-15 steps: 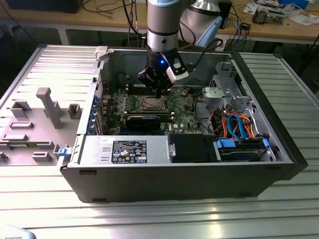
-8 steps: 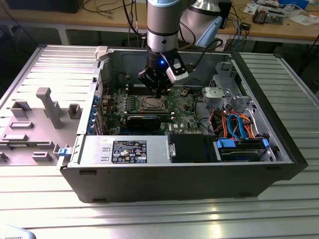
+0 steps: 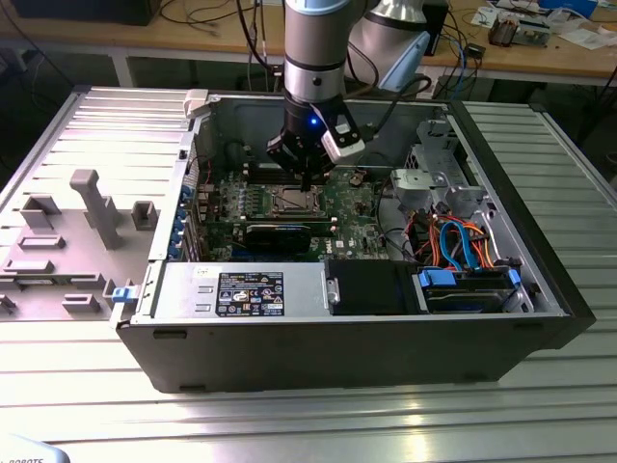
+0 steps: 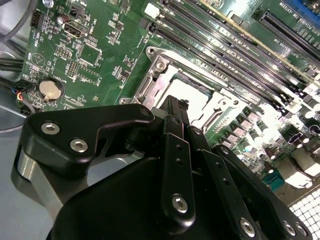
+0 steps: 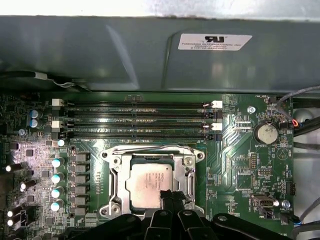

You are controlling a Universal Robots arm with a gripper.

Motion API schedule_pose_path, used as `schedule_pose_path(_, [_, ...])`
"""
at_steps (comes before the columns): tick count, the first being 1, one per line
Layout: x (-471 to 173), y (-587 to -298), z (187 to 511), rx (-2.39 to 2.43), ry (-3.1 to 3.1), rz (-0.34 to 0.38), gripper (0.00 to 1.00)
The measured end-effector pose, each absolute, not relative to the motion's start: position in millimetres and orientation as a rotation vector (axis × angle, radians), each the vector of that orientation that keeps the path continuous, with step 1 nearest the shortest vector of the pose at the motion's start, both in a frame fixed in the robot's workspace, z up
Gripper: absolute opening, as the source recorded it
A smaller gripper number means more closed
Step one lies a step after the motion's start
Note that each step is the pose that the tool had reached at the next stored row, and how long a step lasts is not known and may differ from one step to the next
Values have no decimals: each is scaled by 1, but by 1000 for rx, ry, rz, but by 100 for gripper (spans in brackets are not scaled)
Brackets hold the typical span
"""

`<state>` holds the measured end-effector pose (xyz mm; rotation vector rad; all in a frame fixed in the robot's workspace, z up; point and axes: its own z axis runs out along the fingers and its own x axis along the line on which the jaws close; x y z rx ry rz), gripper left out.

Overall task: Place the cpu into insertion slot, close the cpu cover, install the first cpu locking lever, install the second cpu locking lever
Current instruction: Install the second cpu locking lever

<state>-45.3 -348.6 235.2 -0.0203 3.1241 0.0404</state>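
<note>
Motherboard [image 5: 240,150]: memory slots [image 5: 135,120] beside covered cpu [image 5: 150,182]

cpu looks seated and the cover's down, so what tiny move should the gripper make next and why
Probably a short push along the socket edge to seat a locking lever. In the first wrist view the cpu lies in the insertion slot with the cpu cover flat around it, and the gripper sits at the cover's near edge.

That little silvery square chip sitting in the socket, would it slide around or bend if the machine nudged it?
Probably neither. The cpu looks like a flat, rigid metal-topped plate, so it likely stays stiff. The cpu cover frames its edges, so a nudge probably would not shift it. Its smooth top may be slippery under the end effector.
</note>
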Motion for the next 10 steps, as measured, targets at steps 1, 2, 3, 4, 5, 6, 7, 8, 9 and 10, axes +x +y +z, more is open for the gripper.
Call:
schedule_pose_path(1, [-45, -350, 235, -20, 3124, 41, 11])
schedule_pose_path(2, [-45, -350, 236, -20, 3124, 48, 11])
schedule_pose_path(3, [-45, -350, 237, -20, 3124, 56, 11])
schedule_pose_path(4, [-45, -350, 237, -20, 3124, 63, 11])
schedule_pose_path(5, [-45, -351, 237, -20, 3124, 67, 11])
schedule_pose_path(6, [-45, -352, 237, -20, 3124, 69, 11])
schedule_pose_path(7, [-45, -355, 237, -20, 3123, 70, 11])
schedule_pose_path(8, [-45, -358, 237, -20, 3123, 71, 11])
schedule_pose_path(9, [-45, -361, 237, -20, 3124, 71, 11])
schedule_pose_path(10, [-45, -364, 237, -20, 3123, 72, 11])
